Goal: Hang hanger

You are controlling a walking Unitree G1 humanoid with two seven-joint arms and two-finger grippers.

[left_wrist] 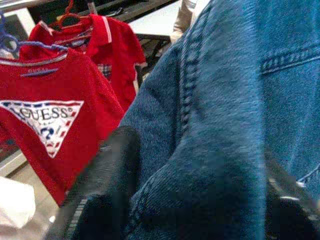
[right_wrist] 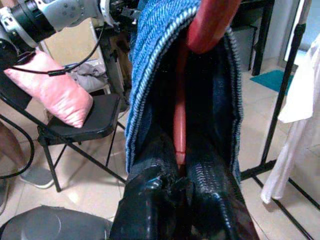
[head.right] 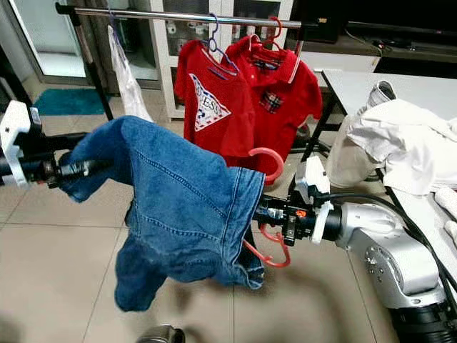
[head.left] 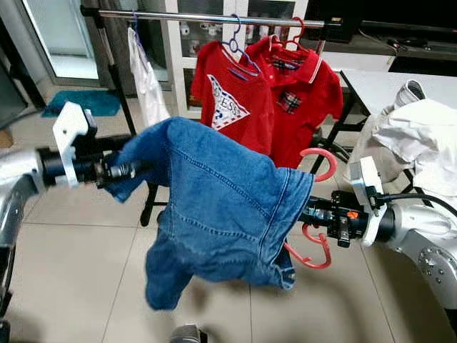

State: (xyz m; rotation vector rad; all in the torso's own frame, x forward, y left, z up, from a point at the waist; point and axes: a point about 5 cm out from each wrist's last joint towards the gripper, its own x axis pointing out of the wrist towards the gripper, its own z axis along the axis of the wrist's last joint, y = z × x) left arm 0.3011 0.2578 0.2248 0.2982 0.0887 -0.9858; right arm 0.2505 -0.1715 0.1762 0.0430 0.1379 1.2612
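Before a clothes rail (head.left: 214,17) hung with two red shirts (head.left: 268,96), we hold a blue denim garment (head.left: 221,207) stretched in the air between our two arms. Our left tool (head.left: 118,171) is open around one end of the denim, the cloth bunched between its black fingers (left_wrist: 107,185). Our right tool (head.right: 265,212) is inside the other end, its fingers closed on the red hanger (head.right: 268,161) inside it. The hanger's hook curls up beside the cloth and its lower bar pokes out beneath. A white heap of laundry (head.left: 421,143) lies on the counter (head.left: 371,82) to our right, above the tiled floor (head.left: 71,264).
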